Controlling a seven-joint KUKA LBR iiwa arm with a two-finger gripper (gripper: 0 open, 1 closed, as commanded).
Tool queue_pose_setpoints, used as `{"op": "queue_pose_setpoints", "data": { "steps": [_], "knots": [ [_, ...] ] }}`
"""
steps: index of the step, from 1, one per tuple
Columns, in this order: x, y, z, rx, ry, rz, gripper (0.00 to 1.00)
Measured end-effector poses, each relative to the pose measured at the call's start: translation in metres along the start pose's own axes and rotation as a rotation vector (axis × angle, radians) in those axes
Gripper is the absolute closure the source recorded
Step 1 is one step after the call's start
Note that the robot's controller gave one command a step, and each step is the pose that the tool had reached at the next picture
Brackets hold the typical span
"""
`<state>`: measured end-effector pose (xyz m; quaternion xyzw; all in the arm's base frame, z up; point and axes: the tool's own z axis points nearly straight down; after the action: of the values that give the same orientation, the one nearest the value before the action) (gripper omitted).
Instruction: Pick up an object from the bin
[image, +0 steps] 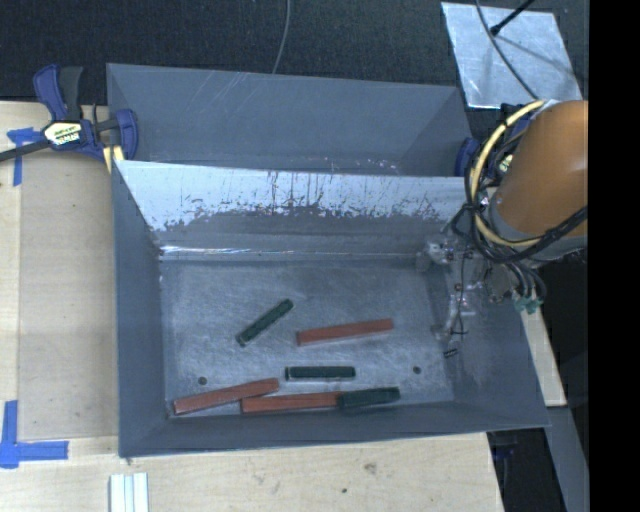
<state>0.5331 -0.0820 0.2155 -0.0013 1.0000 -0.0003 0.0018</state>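
My gripper (452, 338) hangs over the right side of the bin, close to its right wall, with nothing seen in it. The nearest thing is a reddish-brown flat stick (344, 332), lying almost level a little to the gripper's left. Below that stick rests a short dark green stick (320, 373). A dark green stubby piece (369, 399) sits by the front wall, touching the end of a brown stick (290, 403).
Another brown stick (225, 397) lies along the front wall at the left. A dark green stick (265, 321) is tilted on the floor left of centre. The arm with its orange cover and cables comes in over the right rim.
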Motion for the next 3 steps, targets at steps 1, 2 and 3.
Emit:
{"op": "queue_pose_setpoints", "data": {
  "steps": [1, 2, 3],
  "knots": [
    [0.0, 0.0, 0.0, 0.0, 0.0, 0.0, 0.0],
    [0.012, 0.029, 0.055, 0.001, -0.006, -0.002, 0.0],
    [-0.026, 0.056, 0.079, -0.001, 0.007, -0.114, 0.0]
  ]
}}
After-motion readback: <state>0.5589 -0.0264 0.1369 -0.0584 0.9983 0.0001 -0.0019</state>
